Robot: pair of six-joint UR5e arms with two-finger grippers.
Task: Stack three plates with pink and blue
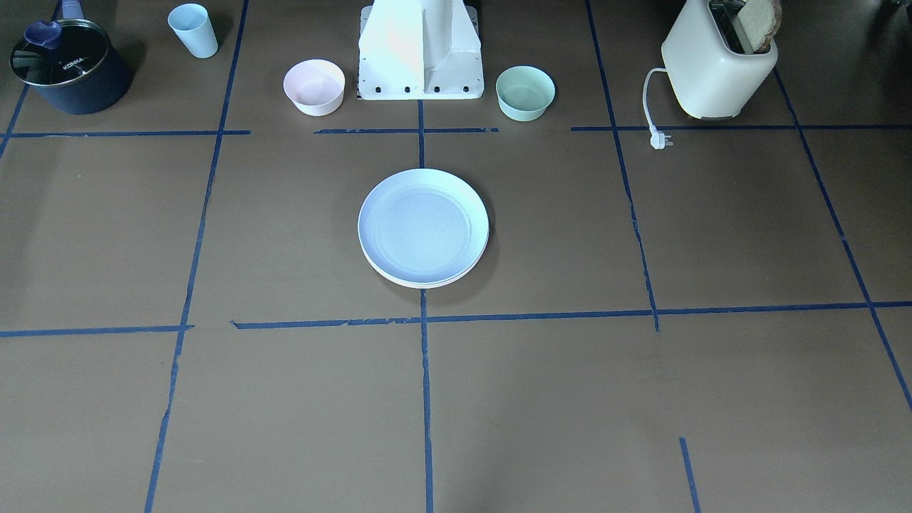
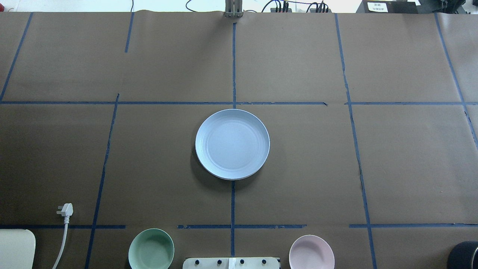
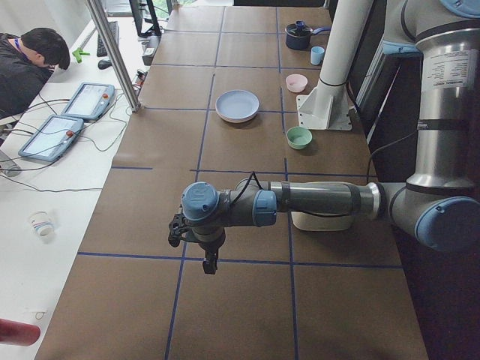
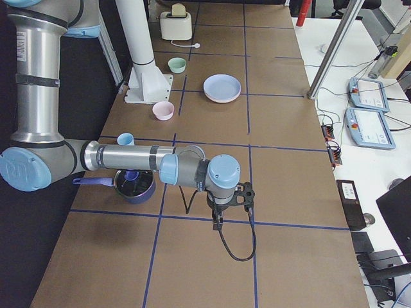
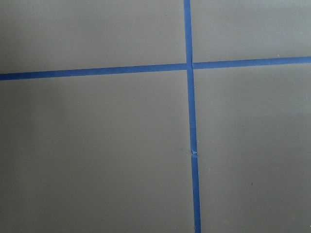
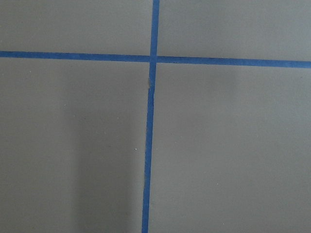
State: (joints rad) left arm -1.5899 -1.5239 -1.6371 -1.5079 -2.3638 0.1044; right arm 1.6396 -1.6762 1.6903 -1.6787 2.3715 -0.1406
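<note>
A light blue plate (image 1: 423, 226) lies on top of a stack at the table's centre, also in the overhead view (image 2: 232, 144). A pale cream rim (image 1: 427, 283) peeks out under its near edge. The pink plate is hidden. My left gripper (image 3: 209, 264) hangs over the table end far from the stack, seen only in the left side view. My right gripper (image 4: 217, 220) hangs over the opposite end, seen only in the right side view. Both are open. Both wrist views show only brown paper and blue tape.
By the robot base (image 1: 420, 57) stand a small pink bowl (image 1: 314, 87) and a mint-green bowl (image 1: 525, 92). A toaster (image 1: 719, 68) with its plug (image 1: 660, 139), a dark pot (image 1: 70, 68) and a blue cup (image 1: 193, 30) stand along the robot's side.
</note>
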